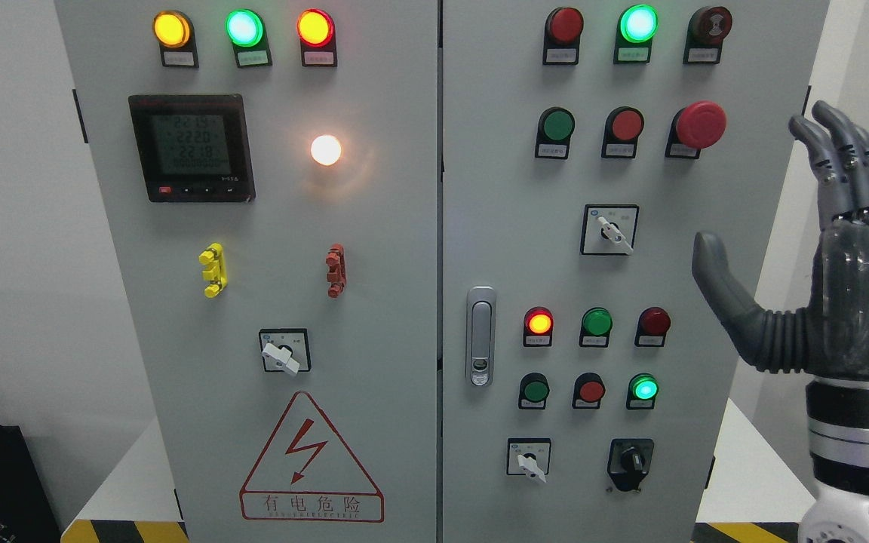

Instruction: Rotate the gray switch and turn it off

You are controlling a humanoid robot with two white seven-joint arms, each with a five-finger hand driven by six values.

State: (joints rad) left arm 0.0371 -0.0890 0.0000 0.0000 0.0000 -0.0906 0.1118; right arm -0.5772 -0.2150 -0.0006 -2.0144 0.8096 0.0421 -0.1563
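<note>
Grey sheet steel forms the two-door control cabinet [374, 317] recorded in the head view, the only view supplied. Several white-handled rotary selectors are mounted on it: one on the left door [282, 353], one mid-height on the right door [613, 232], one low on the right door [531, 461]. A black rotary switch [631, 461] sits beside the last. Which of these is the gray switch cannot be told for certain; none is touched.

The right hand [819, 249] is held upright at the cabinet's right edge, released, fingers extended, thumb spread toward the panel, grasping nothing. The left hand is not shown.

Risks, as judged: the wrong selector may be turned, the handles being alike; the red mushroom button [698, 124] or neighbouring push buttons may be pressed by a stray finger, since controls are closely spaced; the handle may slip from a loose pinch.

Surroundings: lit indicator lamps, a digital meter [191, 147], a high-voltage warning triangle [311, 460], pale walls, hazard-striped floor marking [125, 531].
</note>
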